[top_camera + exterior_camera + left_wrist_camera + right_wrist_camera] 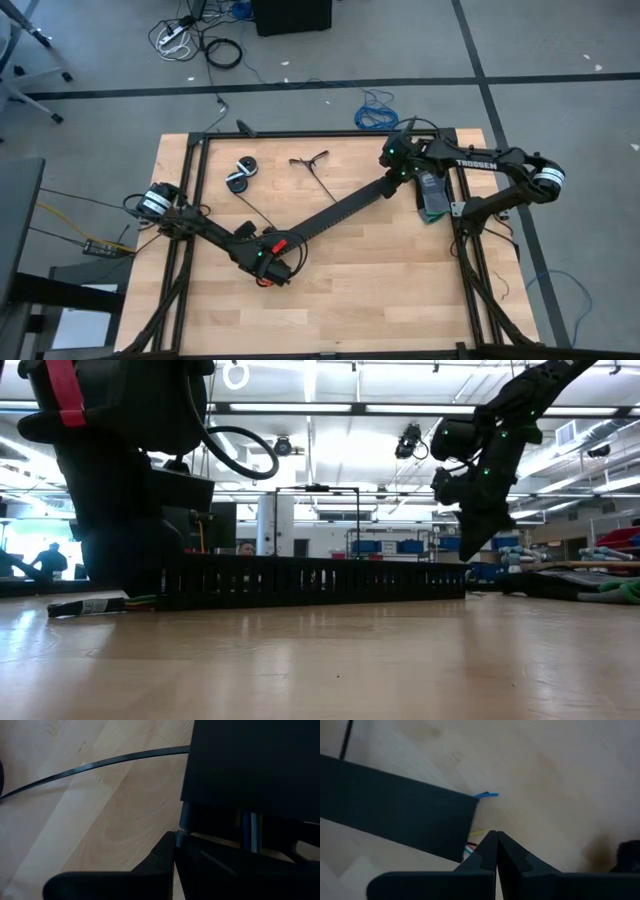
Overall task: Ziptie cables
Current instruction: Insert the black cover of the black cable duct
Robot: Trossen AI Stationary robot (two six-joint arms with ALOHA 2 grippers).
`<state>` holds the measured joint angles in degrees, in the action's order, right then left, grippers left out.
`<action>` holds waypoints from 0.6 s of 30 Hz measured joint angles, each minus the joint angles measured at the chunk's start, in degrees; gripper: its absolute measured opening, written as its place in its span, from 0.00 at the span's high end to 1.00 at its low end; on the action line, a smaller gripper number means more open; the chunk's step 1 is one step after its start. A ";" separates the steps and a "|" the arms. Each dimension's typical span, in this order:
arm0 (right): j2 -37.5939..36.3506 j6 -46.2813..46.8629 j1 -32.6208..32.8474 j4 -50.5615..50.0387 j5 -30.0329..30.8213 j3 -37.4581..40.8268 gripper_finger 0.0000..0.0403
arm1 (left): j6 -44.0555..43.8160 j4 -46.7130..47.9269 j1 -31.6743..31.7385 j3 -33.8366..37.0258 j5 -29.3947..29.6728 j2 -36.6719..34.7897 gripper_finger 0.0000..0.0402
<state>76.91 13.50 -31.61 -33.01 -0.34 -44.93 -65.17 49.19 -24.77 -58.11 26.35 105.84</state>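
Note:
The cables run inside a long black slotted duct [335, 213] that lies slantwise on the wooden table. Their coloured ends [485, 795] poke out at its far right end, and a labelled bundle [95, 605] comes out at its near left end. My left gripper [175, 840] is shut at the duct's near left end [278, 250]. My right gripper [496, 837] is shut and points down just past the far right end [462, 575]. One ziptie [90, 766], a thin black strip, lies curved on the wood beside the left gripper. More zipties [310, 160] lie at the table's far side. My left gripper's shut fingertips [167, 845] stand close against the duct's end wall [186, 815], slanting down from the table's left; I cannot tell whether they touch it. My right gripper's shut tips [478, 552] hang beside the duct's far right end, by the wire ends [472, 844]; I cannot tell whether they touch.
Two black round rolls [241, 172] lie at the far left of the table. A dark green object [435, 195] sits under the right arm. Black frame rails [300, 134] border the table's sides and far edge. Bare wood [380, 290] lies toward the near edge.

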 joint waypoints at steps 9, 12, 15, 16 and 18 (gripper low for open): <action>4.44 0.59 3.39 5.37 -2.02 0.00 1.00 | 0.28 -0.02 0.00 0.00 -0.05 0.02 1.00; 3.98 1.55 3.28 6.60 -3.32 0.00 1.00 | 0.44 0.00 0.00 -0.05 -0.07 0.02 1.00; 3.98 1.67 3.29 5.96 -3.48 0.00 1.00 | 0.46 0.07 0.00 -0.13 -0.07 0.04 1.00; 3.98 1.66 3.33 5.55 -3.32 0.00 1.00 | 0.46 0.07 0.00 -0.13 -0.07 0.04 1.00; 3.98 1.44 3.21 5.02 -3.32 0.00 1.00 | 0.44 0.09 0.02 -0.13 -0.11 0.04 1.00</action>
<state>80.88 14.94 -28.41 -27.99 -3.66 -44.93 -64.73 49.28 -24.75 -58.24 26.24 105.89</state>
